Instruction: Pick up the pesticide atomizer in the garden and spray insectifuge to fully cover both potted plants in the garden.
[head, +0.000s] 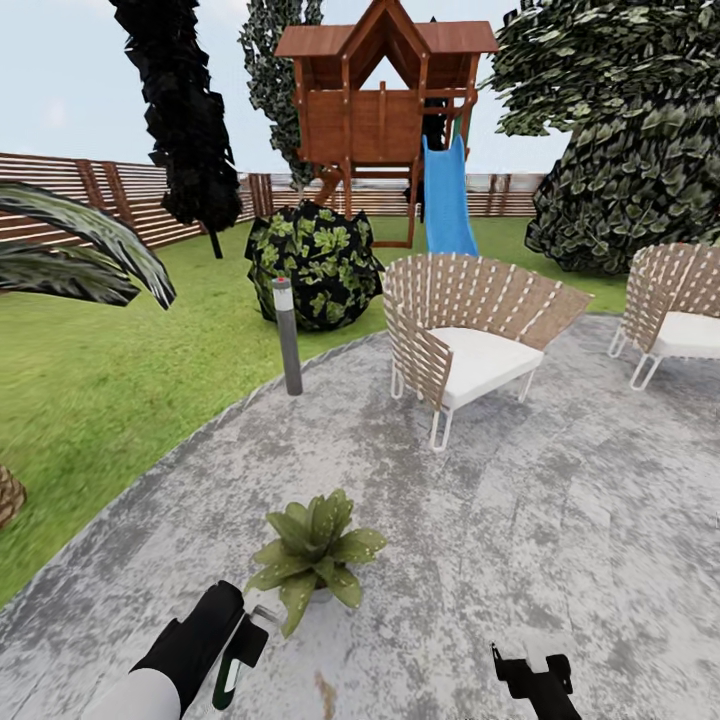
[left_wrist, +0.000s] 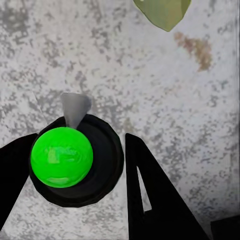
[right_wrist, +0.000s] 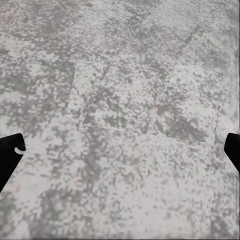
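Low beside a potted plant (head: 315, 550), left hand (left_wrist: 80, 170) grips the pesticide atomizer (left_wrist: 62, 157); right hand (right_wrist: 120, 150) open.

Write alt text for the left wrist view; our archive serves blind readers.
The left claw has its two black fingers on either side of a round dark atomizer with a bright green ball top, seen from above over mottled grey paving. A pale green leaf tip shows at one edge.

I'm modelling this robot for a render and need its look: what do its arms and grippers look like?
The left arm is white near the body, turning matte black toward the wrist. The left gripper has flat black wedge-shaped fingers, one with a triangular cutout. The right gripper is black and blocky.
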